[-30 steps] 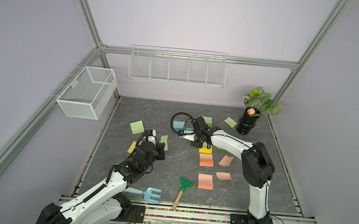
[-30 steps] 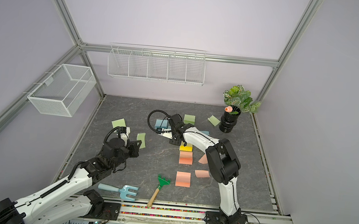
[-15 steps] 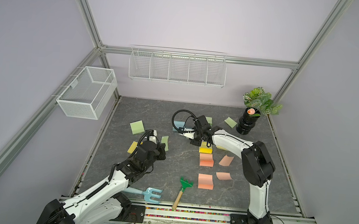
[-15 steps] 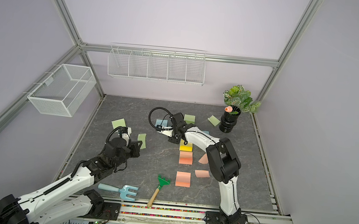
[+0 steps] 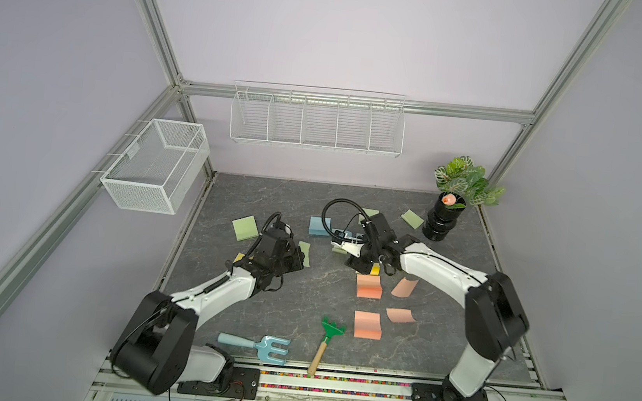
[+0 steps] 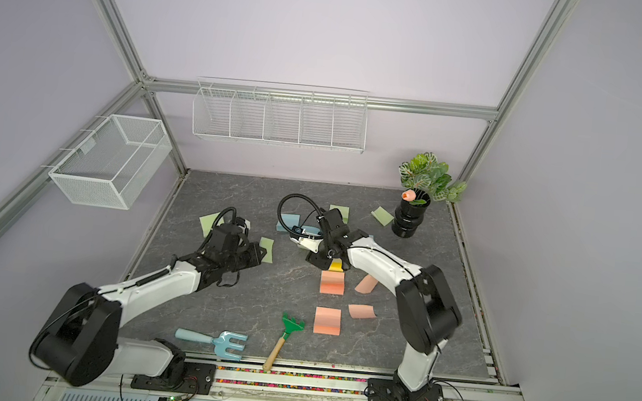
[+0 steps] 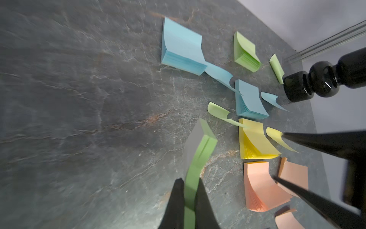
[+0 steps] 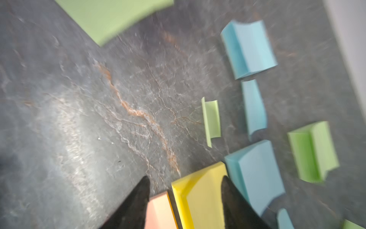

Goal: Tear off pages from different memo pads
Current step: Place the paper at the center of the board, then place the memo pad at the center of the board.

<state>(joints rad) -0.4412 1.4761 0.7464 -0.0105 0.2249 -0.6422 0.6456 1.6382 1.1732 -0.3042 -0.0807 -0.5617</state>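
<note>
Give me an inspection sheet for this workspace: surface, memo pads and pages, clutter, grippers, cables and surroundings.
Surface: dark marbled tabletop; no spills seen.
Job's things: blue pad, yellow pad and two salmon pads lie on it; a curled salmon page and a green page lie loose.
Clutter: blue hand fork, green rake, black vase with a plant.
Grippers: left gripper shut on a green pad; right gripper open above the yellow pad.
Cables: right wrist cable and left wrist cable loop above the arms.
Surroundings: wire basket on the side frame, wire shelf on the back wall.
</note>
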